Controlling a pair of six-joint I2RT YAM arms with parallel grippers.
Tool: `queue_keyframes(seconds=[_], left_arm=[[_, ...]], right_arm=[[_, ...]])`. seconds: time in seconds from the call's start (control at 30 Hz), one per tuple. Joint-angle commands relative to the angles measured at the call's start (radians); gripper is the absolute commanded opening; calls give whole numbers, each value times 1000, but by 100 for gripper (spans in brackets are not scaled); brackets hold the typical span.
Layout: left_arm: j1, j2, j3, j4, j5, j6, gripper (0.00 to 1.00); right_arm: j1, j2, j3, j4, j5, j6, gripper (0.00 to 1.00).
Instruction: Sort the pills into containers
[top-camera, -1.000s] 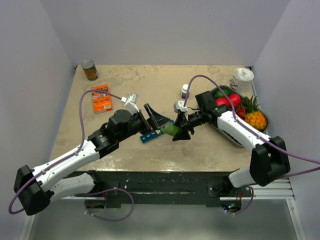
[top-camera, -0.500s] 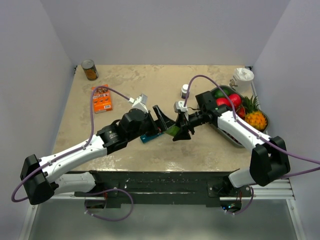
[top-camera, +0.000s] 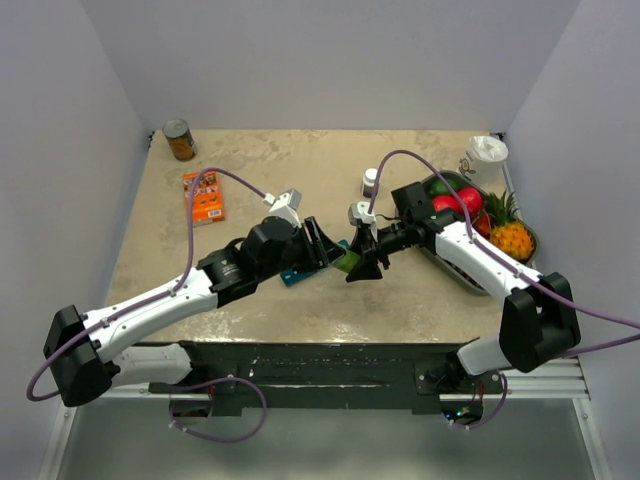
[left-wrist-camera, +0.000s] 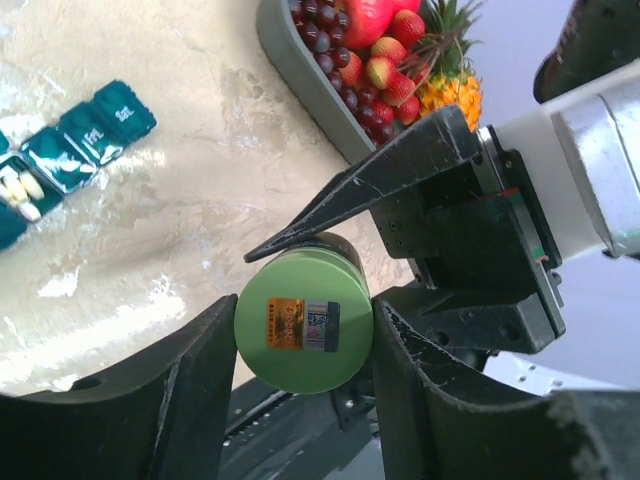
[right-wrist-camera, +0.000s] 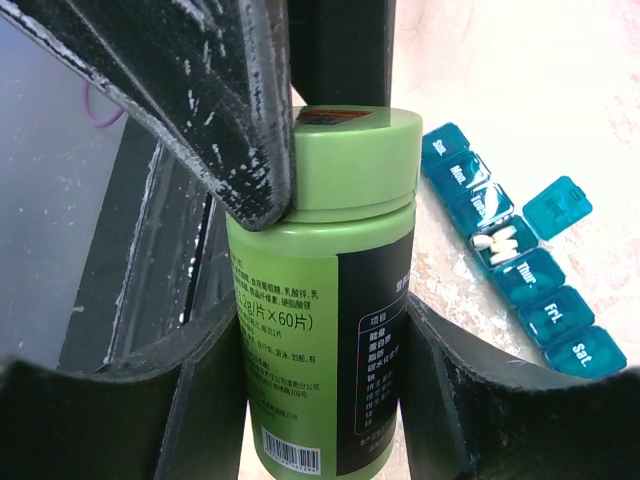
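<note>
Here, the narrow teal plastic pill organiser lies flat on the beige mottled tabletop, just beside the two grippers. Its middle compartment is open, lid flipped aside, with small white oblong pills inside; the six other lids are down. The right gripper is clamped around the body of a green plastic pill bottle, and the left gripper pinches its green screw cap. A grey tray nearby holds grapes, strawberries and a pineapple.
</note>
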Motion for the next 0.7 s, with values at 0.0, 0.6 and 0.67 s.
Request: queue_keyframes(seconds=[0.0,0.6,0.67], left_arm=[[-4,-32,-2,117,149,270,0],[68,-242,-151,453,278,926,99],[82,-297,-167,470,248,835,99]], right_arm=[[2,-25,44,9,-26,-16,0],[0,-26,56,-56,-74,-87,0],[0,-23,58,-57,-74,-87,0]])
